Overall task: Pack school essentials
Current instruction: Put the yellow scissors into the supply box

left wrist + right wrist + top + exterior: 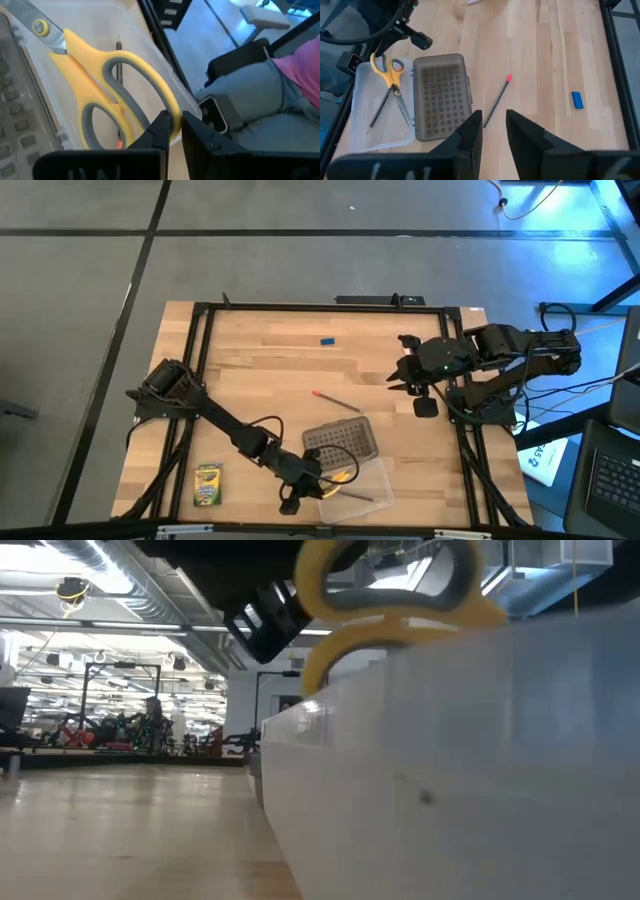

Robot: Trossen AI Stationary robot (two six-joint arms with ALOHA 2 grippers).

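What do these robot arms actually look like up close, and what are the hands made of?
Both arms are black, built from jointed tube-like segments with black cables looping beside them. The left arm is slim; the right arm looks bulkier at its joints. Each ends in a left gripper or right gripper with two flat, dark, wedge-shaped fingers. No markings are readable.

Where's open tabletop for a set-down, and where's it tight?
Free: bare wood between the small blue eraser and the green-yellow crayon box. Tight: near edge, where the left hand holds yellow-handled scissors over the clear plastic case. The right hand waits by the right rail.
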